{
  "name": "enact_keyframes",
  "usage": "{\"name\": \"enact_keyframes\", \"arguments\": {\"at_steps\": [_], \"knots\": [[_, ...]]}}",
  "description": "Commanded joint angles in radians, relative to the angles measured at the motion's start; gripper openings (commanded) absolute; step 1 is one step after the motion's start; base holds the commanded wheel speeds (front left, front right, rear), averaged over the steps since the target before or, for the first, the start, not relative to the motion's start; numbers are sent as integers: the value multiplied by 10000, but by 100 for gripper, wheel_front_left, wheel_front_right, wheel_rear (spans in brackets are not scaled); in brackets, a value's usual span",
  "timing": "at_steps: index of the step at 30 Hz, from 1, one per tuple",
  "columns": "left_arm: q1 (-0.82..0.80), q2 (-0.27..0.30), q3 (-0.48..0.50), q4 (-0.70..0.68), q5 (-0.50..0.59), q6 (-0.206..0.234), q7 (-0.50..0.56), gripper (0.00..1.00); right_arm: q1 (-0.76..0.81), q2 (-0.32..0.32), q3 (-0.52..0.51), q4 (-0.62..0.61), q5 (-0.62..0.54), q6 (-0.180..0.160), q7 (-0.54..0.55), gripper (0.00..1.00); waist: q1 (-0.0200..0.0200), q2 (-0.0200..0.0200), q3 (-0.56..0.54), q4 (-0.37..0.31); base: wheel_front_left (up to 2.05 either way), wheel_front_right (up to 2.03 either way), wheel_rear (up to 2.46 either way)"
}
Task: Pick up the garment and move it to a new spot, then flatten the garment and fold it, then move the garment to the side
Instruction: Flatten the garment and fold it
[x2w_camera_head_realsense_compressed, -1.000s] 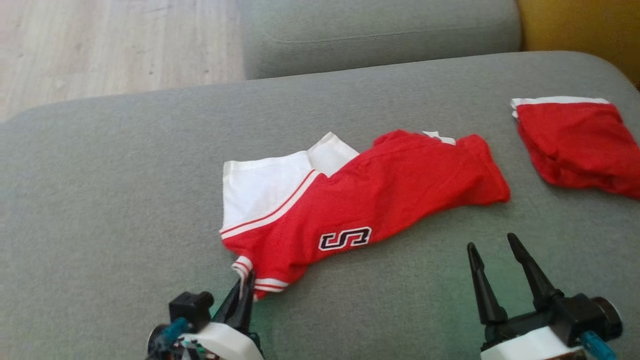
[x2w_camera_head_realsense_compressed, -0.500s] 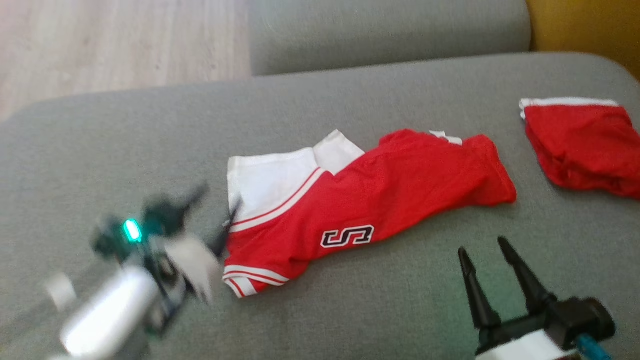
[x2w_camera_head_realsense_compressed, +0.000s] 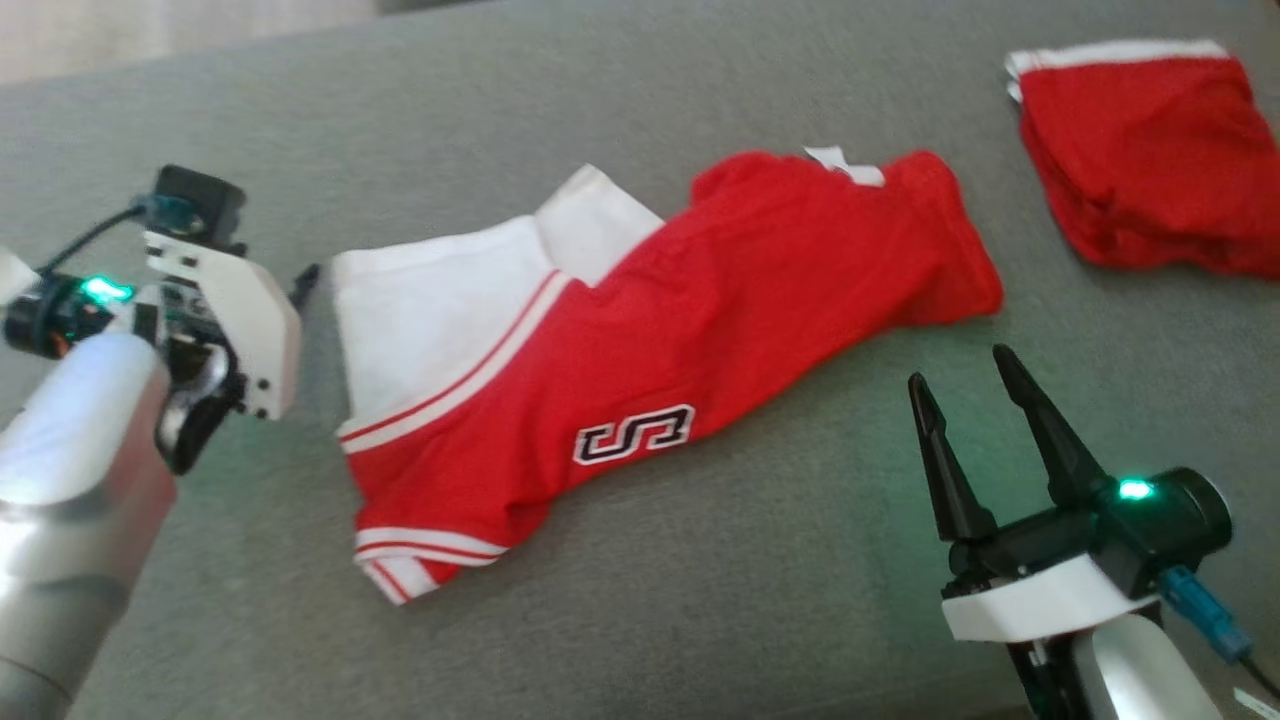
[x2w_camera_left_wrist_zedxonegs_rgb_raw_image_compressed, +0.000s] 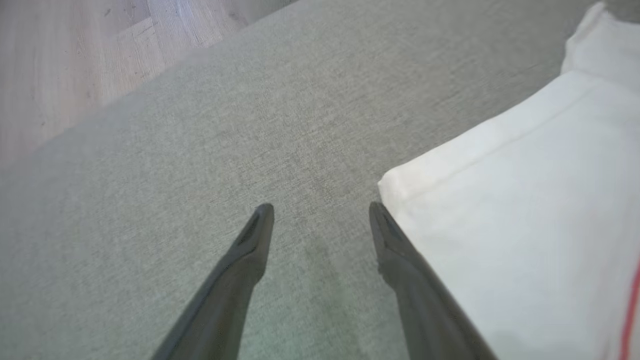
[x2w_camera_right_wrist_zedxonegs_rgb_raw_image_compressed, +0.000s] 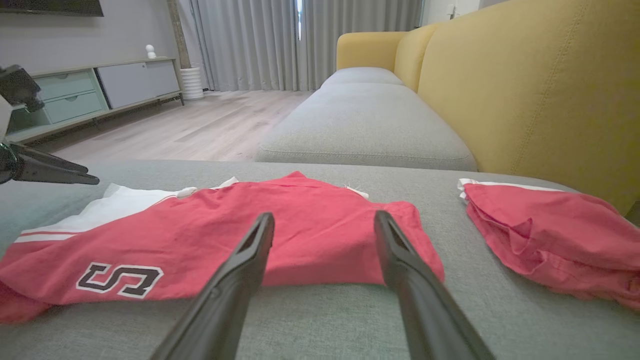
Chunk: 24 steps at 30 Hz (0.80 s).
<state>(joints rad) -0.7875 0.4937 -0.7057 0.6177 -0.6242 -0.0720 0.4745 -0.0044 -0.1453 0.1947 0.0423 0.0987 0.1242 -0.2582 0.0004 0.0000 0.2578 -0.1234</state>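
Head view: the left tool (x2w_camera_head_realsense_compressed: 300, 283) has let go of the striped hem corner it pinched a second ago and has swung up beside the garment's white corner; its fingers are mostly hidden behind its own body here. The garment (x2w_camera_head_realsense_compressed: 680, 330) lies spread but creased on the grey cushion (x2w_camera_head_realsense_compressed: 700, 620), with the hem corner now resting flat. The whole picture has shifted since the earlier frame (the camera has tipped down, so the cloth's apparent slide is not its own). The right tool (x2w_camera_head_realsense_compressed: 958, 372) hovers released near the red end, as before; a second red garment (x2w_camera_head_realsense_compressed: 1140, 170) lies well apart at the far right.

Left wrist view: the left tool (x2w_camera_left_wrist_zedxonegs_rgb_raw_image_compressed: 320, 210) stands wide and empty; one finger is at the very edge of the white corner, whether touching I cannot tell. One flattening pull looks finished, and this corner seems the likely next; folding has not begun.

Right wrist view: the right tool (x2w_camera_right_wrist_zedxonegs_rgb_raw_image_compressed: 324, 216) is spread, holding nothing, and points at the garment's red end; the left tool's fingers show at the far left, by the white part.
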Motion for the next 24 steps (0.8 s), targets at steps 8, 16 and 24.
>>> {"name": "enact_keyframes", "arguments": {"at_steps": [8, 16, 24], "knots": [[-1065, 374, 276, 864, -281, -384, 222, 100, -316, -129, -26, -275, 91, 65, -36, 100, -4, 0, 797, -852, 0, 0, 0], [-1469, 524, 469, 642, -329, -394, -337, 100, -416, -47, -44, -284, 56, 65, -36, 100, -4, 0, 843, -839, 0, 0, 0], [-913, 926, 138, -284, -697, -507, 348, 100, -435, -70, -93, -287, 28, 65, -36, 100, -4, 0, 823, -803, 0, 0, 0]]}}
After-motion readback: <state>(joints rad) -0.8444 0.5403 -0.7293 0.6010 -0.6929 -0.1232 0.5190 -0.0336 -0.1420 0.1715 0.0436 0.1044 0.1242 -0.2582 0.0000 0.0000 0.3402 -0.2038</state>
